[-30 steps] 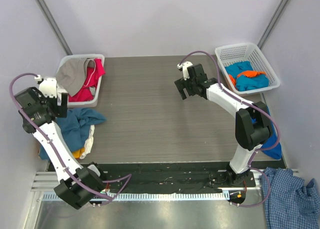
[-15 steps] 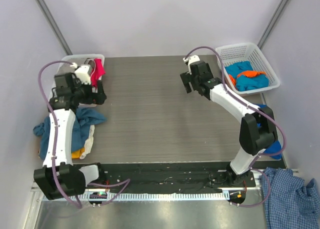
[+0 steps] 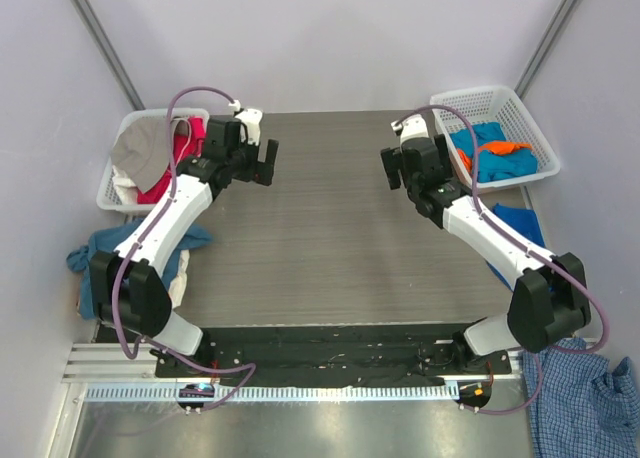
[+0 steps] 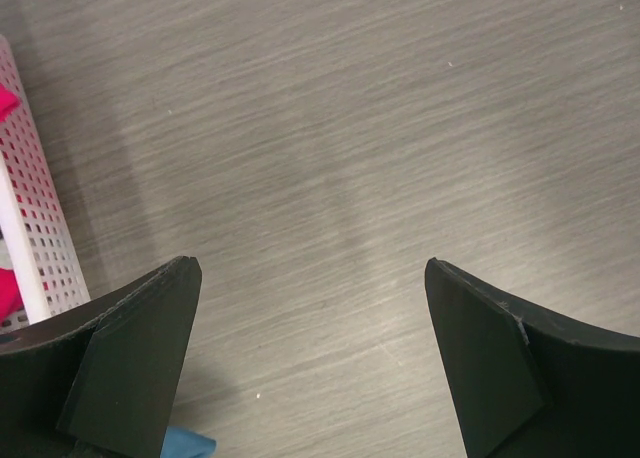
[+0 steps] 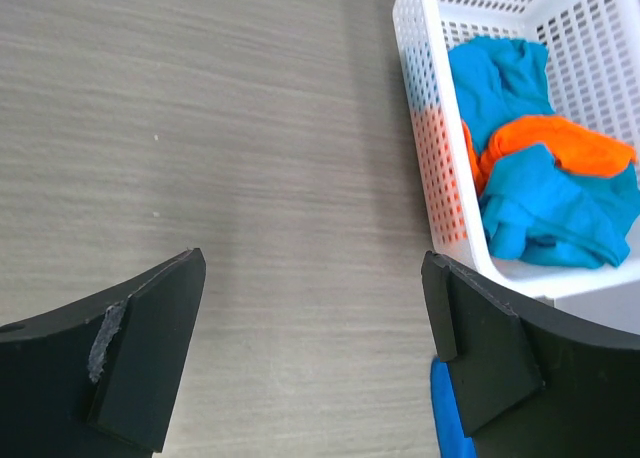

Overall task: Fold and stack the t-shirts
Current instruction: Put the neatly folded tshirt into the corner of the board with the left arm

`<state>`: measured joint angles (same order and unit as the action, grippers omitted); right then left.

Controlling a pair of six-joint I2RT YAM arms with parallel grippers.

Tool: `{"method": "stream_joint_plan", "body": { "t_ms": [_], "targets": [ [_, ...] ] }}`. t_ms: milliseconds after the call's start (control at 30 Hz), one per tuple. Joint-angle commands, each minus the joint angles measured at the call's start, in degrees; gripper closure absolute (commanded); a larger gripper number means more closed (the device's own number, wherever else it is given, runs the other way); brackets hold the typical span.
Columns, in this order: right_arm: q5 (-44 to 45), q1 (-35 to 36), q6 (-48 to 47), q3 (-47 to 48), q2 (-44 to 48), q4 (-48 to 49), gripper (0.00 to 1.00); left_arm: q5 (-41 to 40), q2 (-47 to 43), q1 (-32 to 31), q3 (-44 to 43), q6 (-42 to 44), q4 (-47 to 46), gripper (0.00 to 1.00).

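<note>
Two grippers hang over the bare middle of the table (image 3: 320, 238), each with its jaws spread wide and holding nothing. The overhead view puts the left gripper (image 3: 262, 164) just right of the left basket (image 3: 110, 183), and the right gripper (image 3: 393, 170) just left of the right basket (image 3: 535, 128).

Only the overhead view shows all the t-shirts:
- A grey tee (image 3: 140, 148) is draped over a red tee (image 3: 186, 150) in the left basket.
- A turquoise tee (image 3: 478, 138) and an orange tee (image 3: 505, 148) sit in the right basket.
- A dark teal-blue tee (image 3: 150, 253) lies crumpled at the table's left edge.
- None is folded or stacked.

The same view alone shows a checked shirt (image 3: 585, 398) lying off the table at the near right.

The left wrist view shows wood grain between the left gripper's (image 4: 310, 278) fingers (image 4: 130, 368). It catches only the left basket's perforated wall (image 4: 40, 218) and slivers of the red and teal-blue tees.

The right wrist view, past the right gripper (image 5: 312, 278), gives detail the overhead does not. The orange tee (image 5: 560, 143) is tangled between folds of the turquoise tee (image 5: 560, 213) inside the right basket (image 5: 430, 138). A bright blue cloth (image 5: 445, 418) lies just outside the basket.
</note>
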<state>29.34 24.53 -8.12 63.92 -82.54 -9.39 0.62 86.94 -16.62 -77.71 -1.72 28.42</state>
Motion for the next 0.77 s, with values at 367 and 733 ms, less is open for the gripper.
{"method": "stream_joint_plan", "body": {
  "t_ms": [367,733],
  "targets": [
    [1.68,-0.1,1.97,-4.51,6.08,6.13,0.02,-6.33,0.78,-4.82,-3.06,0.48,-7.68,0.0],
    [0.54,-0.19,1.88,-6.09,6.16,7.45,0.03,-7.04,1.04,-6.32,-2.71,1.19,-7.94,0.0]
  ]
}}
